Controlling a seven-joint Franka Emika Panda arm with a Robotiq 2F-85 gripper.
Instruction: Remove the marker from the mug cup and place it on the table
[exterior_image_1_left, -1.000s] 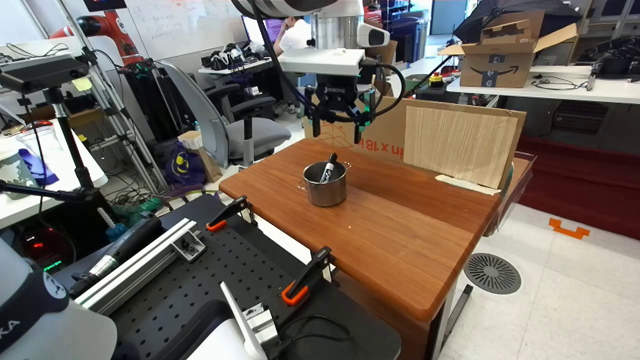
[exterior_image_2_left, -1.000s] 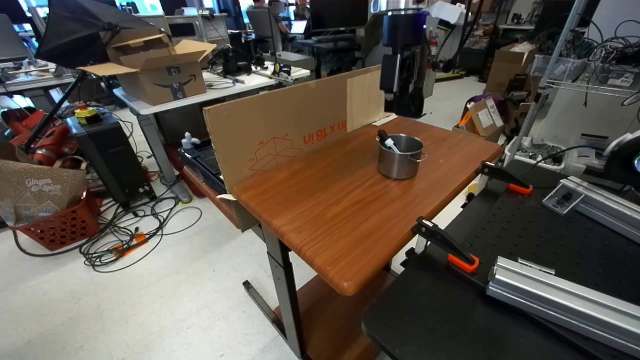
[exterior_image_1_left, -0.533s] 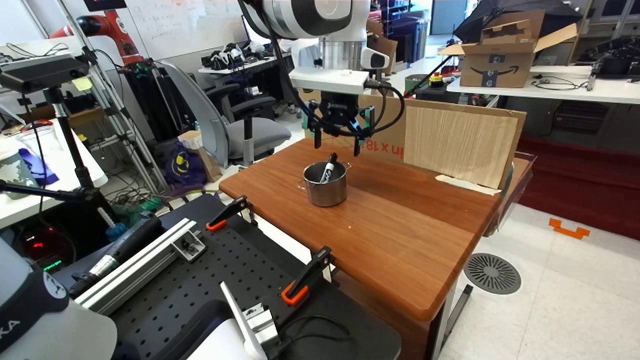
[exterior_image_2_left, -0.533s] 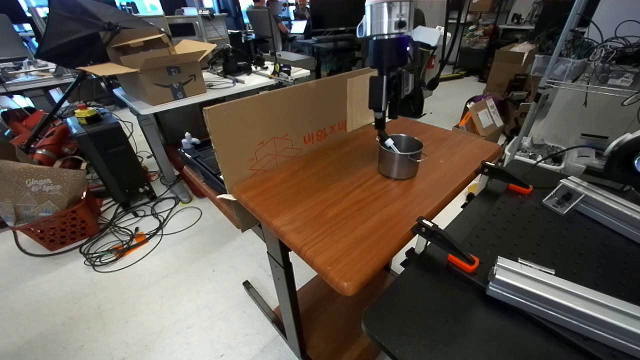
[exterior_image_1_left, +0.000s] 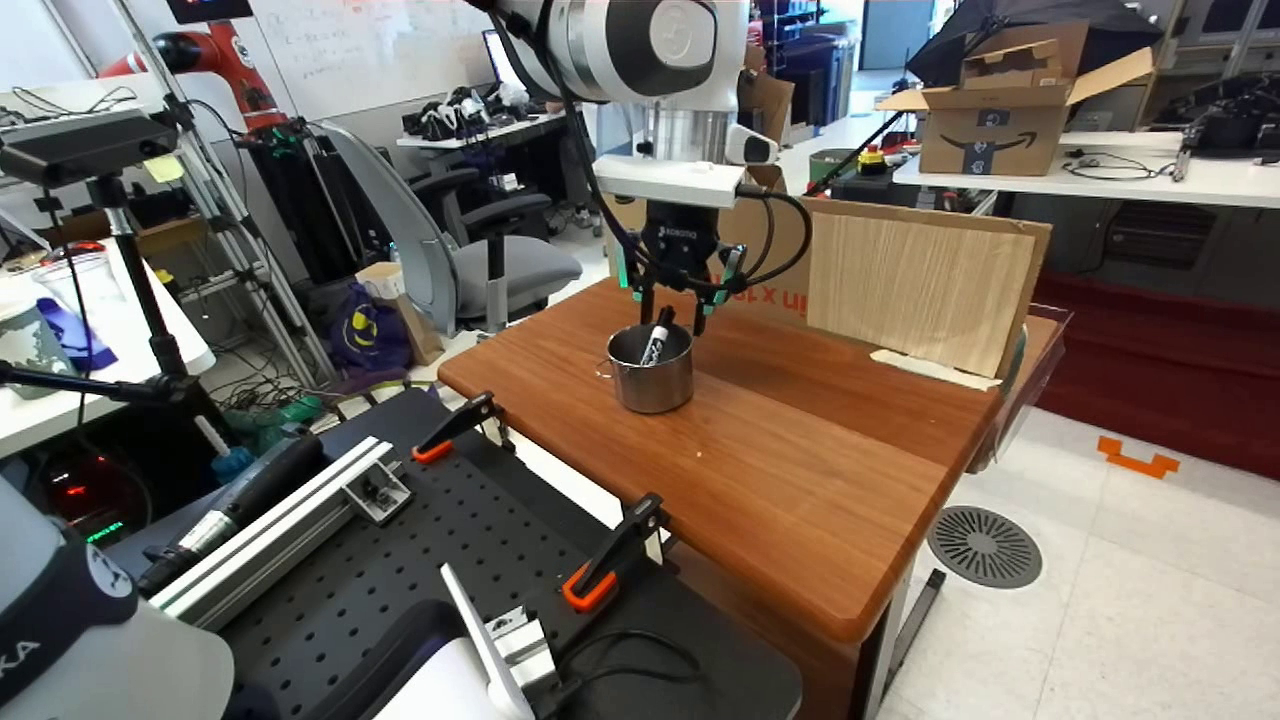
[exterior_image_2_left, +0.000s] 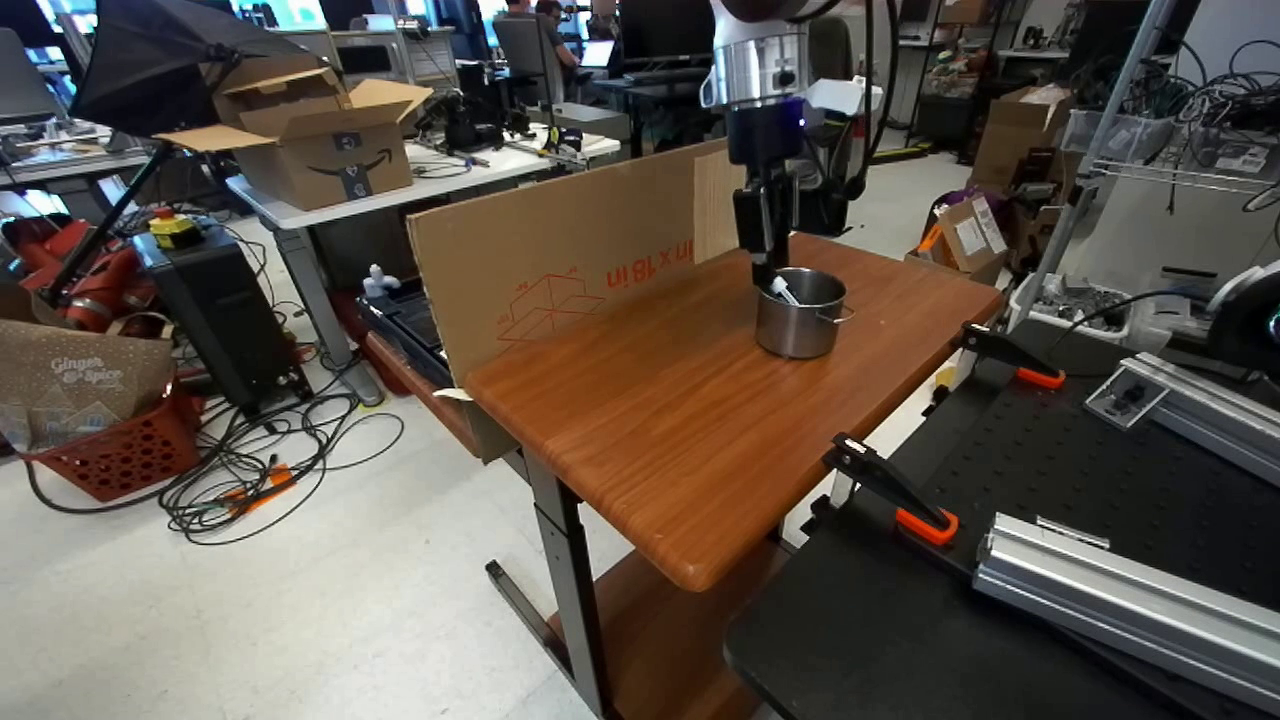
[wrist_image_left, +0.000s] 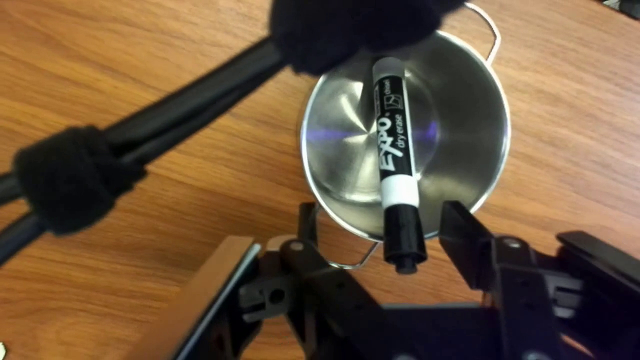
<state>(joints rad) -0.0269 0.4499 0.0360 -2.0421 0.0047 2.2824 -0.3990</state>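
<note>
The marker (wrist_image_left: 394, 130) leans inside the mug cup (exterior_image_1_left: 655, 390), its black-capped end poking past the rim. My gripper (wrist_image_left: 380, 220) is partly open, a finger either side of that end, holding nothing. The mug cup stands upright on the tabletop (exterior_image_1_left: 800, 480).

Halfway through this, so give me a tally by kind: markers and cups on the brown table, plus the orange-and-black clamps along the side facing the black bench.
Cup: 1
Marker: 1, leaning inside it with the cap end past the rim
Clamps: 2, seen in both exterior views
Total: 4
</note>
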